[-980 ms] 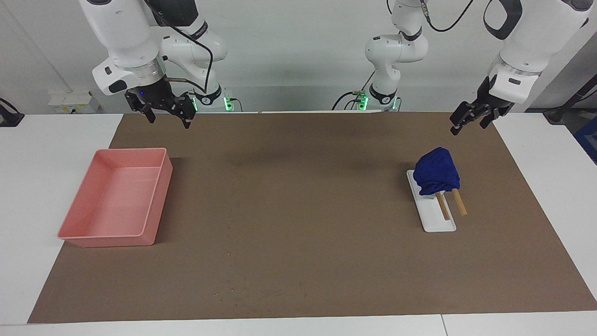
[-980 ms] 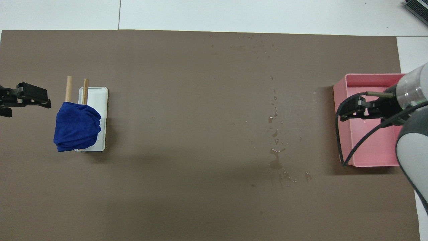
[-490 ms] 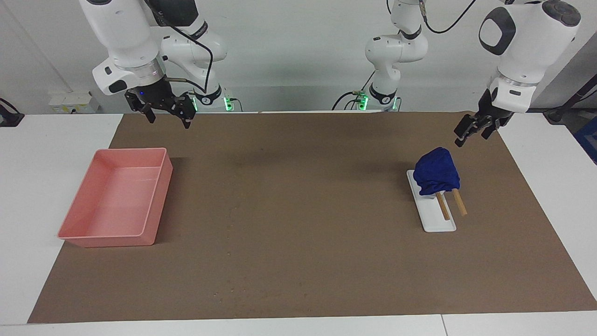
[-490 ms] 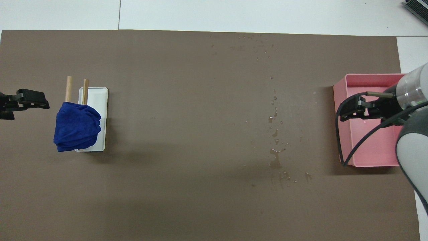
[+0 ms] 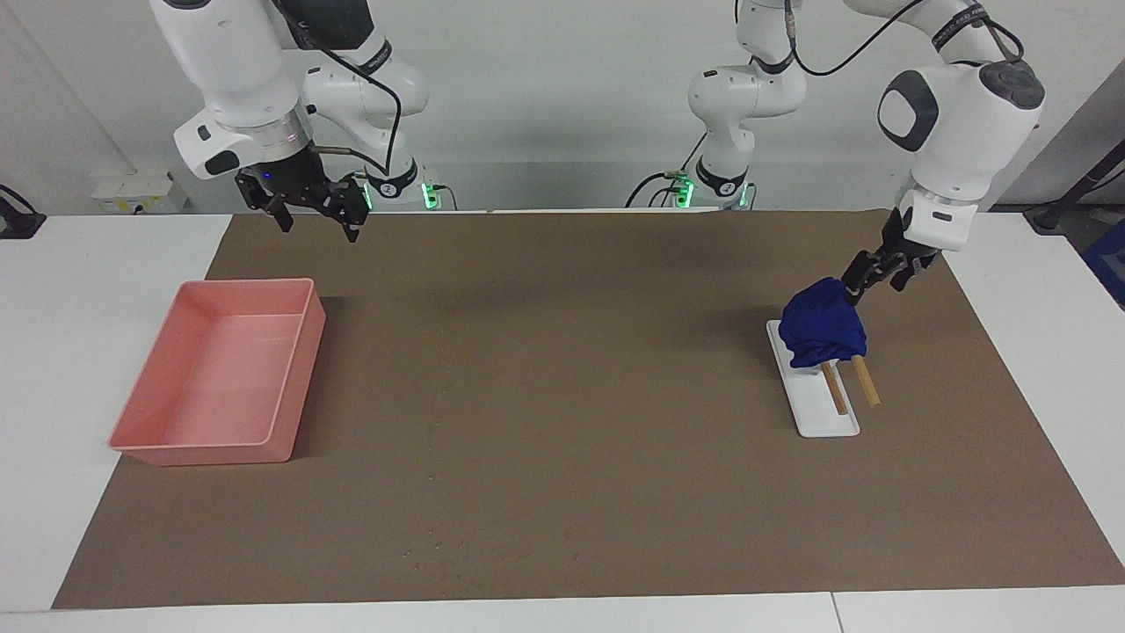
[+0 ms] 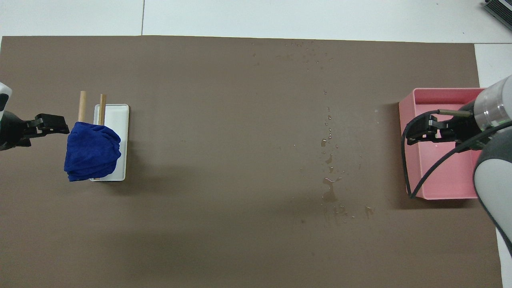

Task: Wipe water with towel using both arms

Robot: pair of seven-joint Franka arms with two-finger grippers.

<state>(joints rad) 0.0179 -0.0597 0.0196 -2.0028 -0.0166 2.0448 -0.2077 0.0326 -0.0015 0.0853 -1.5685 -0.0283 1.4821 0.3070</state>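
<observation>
The towel (image 5: 823, 322) is draped over the rack (image 5: 815, 394) at the left arm's end of the table. The left gripper (image 5: 860, 283) is right at its edge, its fingers wide open. The right gripper (image 5: 315, 207), fingers spread, waits near the tray (image 5: 295, 375). A shallow pinch could snag the rods and tip the rack.

Towel (image 5: 822, 322) draped on rack (image 5: 813, 391), left arm's end; tray (image 5: 220, 374) right arm's end.
</observation>
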